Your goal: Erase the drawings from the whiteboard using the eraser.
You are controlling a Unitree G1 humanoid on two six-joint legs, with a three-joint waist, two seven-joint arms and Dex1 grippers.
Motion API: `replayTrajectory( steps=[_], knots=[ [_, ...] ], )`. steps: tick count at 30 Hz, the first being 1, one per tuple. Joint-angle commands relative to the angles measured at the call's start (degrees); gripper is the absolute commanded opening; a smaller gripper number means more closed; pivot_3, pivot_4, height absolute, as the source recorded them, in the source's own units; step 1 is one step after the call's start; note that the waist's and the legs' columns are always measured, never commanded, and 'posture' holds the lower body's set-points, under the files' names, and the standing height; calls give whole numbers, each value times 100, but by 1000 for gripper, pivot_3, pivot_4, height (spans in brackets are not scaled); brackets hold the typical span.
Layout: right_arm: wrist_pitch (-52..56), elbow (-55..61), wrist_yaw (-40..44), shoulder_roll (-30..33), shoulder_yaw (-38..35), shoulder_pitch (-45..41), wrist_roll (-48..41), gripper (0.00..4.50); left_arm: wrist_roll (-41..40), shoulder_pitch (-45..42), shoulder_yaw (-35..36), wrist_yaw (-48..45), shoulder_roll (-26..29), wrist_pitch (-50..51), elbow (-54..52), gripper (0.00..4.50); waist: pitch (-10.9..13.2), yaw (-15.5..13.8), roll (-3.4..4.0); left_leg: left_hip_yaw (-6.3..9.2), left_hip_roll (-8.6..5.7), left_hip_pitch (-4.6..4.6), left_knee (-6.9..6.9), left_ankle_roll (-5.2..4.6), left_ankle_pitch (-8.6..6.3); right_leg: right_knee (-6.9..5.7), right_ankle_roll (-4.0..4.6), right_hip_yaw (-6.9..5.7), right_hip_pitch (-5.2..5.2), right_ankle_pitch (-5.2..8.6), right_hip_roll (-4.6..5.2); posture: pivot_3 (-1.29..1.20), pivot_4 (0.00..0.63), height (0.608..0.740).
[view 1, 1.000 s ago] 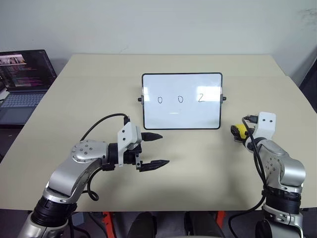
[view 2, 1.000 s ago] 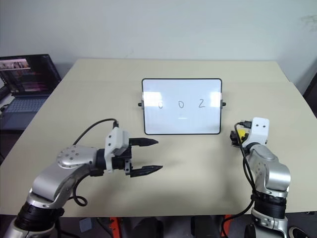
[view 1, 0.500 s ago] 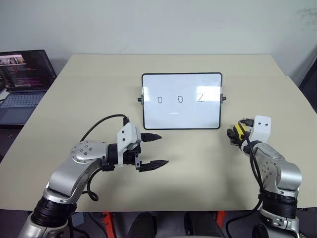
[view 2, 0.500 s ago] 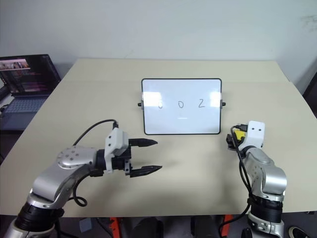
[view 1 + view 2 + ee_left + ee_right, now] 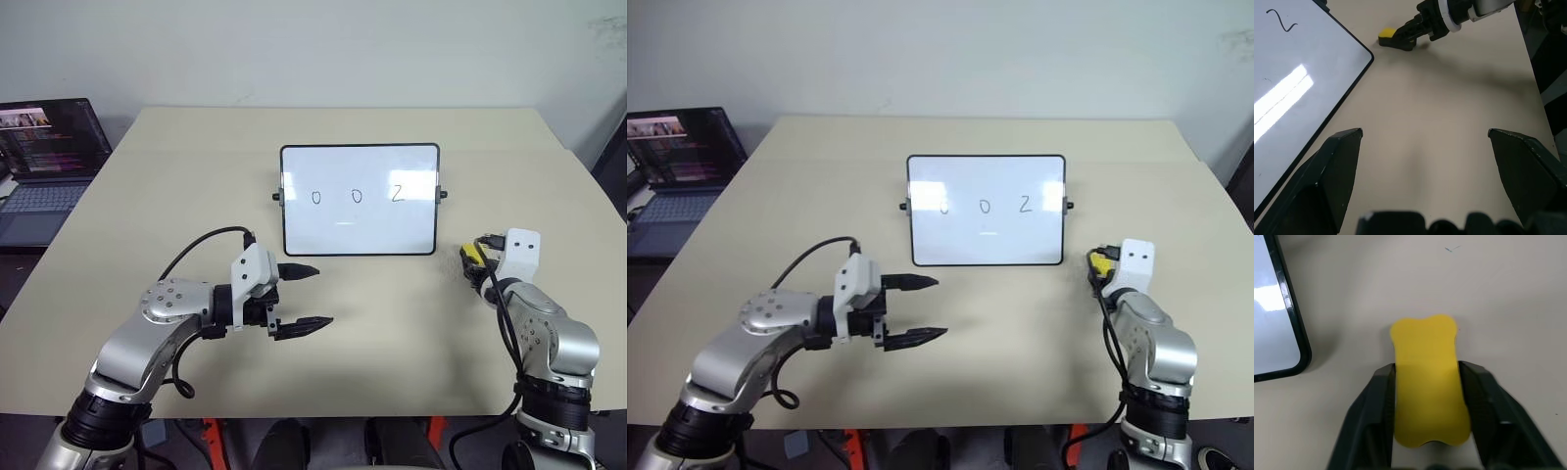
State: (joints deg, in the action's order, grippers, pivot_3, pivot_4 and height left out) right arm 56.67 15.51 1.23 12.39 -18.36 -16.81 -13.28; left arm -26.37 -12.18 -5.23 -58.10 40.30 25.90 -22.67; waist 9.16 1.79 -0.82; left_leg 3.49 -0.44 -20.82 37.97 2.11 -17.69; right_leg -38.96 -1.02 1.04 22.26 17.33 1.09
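- Standing at the middle of the beige bench (image 5: 147, 196), the whiteboard (image 5: 360, 235) carries the drawings (image 5: 356, 196), three small black marks in a row across its upper half.
- A laptop (image 5: 44, 162) with a lit screen sits off the bench's far left corner, well apart from the board.
- Nothing stands between either arm and the board; the bench surface in front of it is bare.
- The eraser (image 5: 1428, 382), a yellow block, rests on the bench just beside the board's near right corner, apart from the frame.
- The right gripper (image 5: 477, 262) reaches forward and slightly down, its jaws closed against the eraser's two long sides, as the right wrist view shows; the block's far end sticks out past the fingertips.
- The left gripper (image 5: 306, 296) is held above the bench near the board's near left corner, pointing towards the robot's right, jaws spread wide with nothing between them.
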Motion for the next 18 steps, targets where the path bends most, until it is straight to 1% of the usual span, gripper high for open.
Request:
replayTrajectory(
  steps=[1,13,18],
  knots=[
    [-149,113,20,57,-53,-76,-35,1229,0,-54,70,6,9,-99,-110,4500,0,0,0,0,0,0,0,0,0,0,0,0,0,0,0,0,150,740],
    [-182,183,34,89,-19,-79,-25,1228,61,-112,101,51,0,-159,-49,4500,0,0,0,0,0,0,0,0,0,0,0,0,0,0,0,0,150,740],
    [-577,283,269,353,265,-157,91,1228,287,-211,174,246,-65,-416,129,4500,1,0,1,0,0,0,0,0,0,0,0,0,0,0,0,0,150,740]
  ],
)
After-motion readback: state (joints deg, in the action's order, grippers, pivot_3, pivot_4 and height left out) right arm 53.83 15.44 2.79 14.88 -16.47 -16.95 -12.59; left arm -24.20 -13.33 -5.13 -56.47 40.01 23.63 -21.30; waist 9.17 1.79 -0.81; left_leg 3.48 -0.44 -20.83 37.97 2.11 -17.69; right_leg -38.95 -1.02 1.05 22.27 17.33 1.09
